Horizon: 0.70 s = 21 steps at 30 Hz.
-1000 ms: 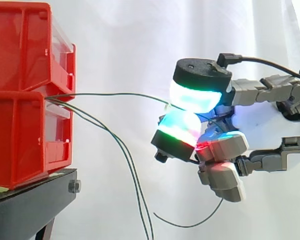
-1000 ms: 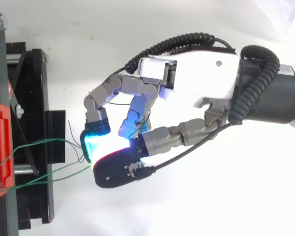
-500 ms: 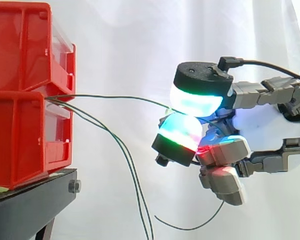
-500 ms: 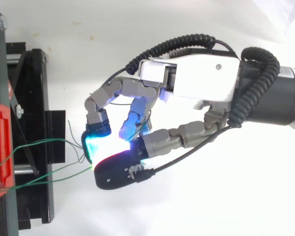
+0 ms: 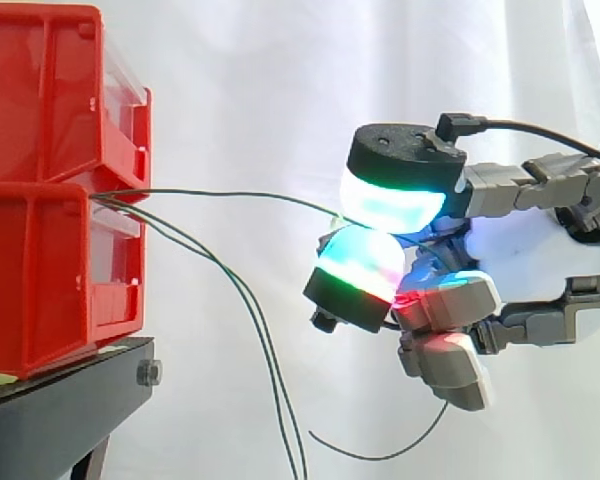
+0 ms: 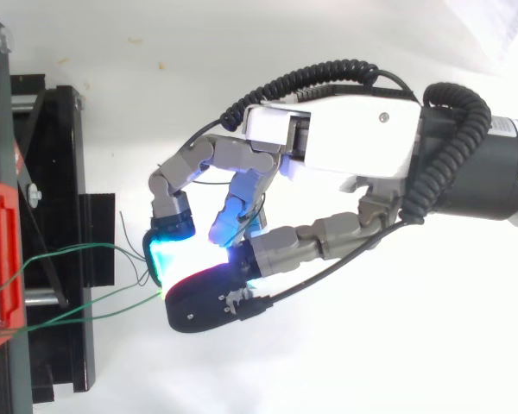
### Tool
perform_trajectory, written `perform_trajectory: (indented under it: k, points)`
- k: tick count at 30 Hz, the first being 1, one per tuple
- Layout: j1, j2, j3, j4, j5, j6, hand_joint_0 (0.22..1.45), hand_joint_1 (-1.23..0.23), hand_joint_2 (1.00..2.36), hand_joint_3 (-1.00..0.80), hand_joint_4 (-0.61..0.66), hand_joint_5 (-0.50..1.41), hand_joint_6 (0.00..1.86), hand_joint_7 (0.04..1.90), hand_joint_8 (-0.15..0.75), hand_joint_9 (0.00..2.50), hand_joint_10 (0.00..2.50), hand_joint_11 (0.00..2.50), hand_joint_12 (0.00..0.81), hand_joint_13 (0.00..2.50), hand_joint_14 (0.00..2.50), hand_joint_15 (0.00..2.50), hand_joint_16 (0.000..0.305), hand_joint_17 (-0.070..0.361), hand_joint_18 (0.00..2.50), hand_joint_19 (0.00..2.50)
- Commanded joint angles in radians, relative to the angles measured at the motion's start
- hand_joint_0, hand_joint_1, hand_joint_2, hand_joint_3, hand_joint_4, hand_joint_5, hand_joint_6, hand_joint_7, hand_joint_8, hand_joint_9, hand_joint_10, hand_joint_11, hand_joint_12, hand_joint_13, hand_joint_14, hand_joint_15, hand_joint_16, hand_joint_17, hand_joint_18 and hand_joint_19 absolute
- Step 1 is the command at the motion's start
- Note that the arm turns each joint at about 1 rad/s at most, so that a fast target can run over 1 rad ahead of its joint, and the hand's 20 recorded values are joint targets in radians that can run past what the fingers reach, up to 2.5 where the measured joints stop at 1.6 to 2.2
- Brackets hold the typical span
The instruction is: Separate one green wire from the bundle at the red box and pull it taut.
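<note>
Well, the change over the last second is small. The green wire (image 5: 210,191) running out from the red box (image 5: 40,270) had a soft hump in it a second ago, and now it lies flatter, nearly level from the box's front edge across to the hand (image 5: 520,250). In the last half second I see next to no movement of hand or wire. I'd say that puts the job in its late part: one strand is singled out and most of its slack is gone, though a slight bend remains on the far side from the box, so it isn't quite tight yet.

That strand leaves the box where the upper bin sits on the lower one and ends between two glowing fingertips (image 5: 390,205), one pad above it and one below. The fingers are curled and pinch the wire there. Its loose end curls out under the hand, on the side away from the box.

The other wires (image 5: 242,297) leave the box at the same spot but droop downward, well apart from the fingers, past the black stand (image 5: 70,400) under the box.
</note>
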Motion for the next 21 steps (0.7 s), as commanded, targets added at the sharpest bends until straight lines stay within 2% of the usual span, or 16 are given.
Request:
perform_trajectory:
  k: [1, 21]
  points:
    - [0.000, 0.000, 0.000, 0.000, 0.000, 0.000, 0.60, -0.71, 1.03, -0.02, -0.07, -0.16, 0.89, 1.32, 0.279, 1.21, 0.03, 1.41, 0.380, 1.12, 0.03, 0.99, 0.053, 0.118, 0.99, 0.92]
    - [0.000, 0.000, 0.000, -0.001, 0.000, 0.000, 0.60, -0.71, 1.03, -0.02, -0.07, -0.17, 0.90, 1.30, 0.277, 1.21, 0.03, 1.41, 0.379, 1.13, 0.03, 0.99, 0.053, 0.119, 0.99, 0.93]
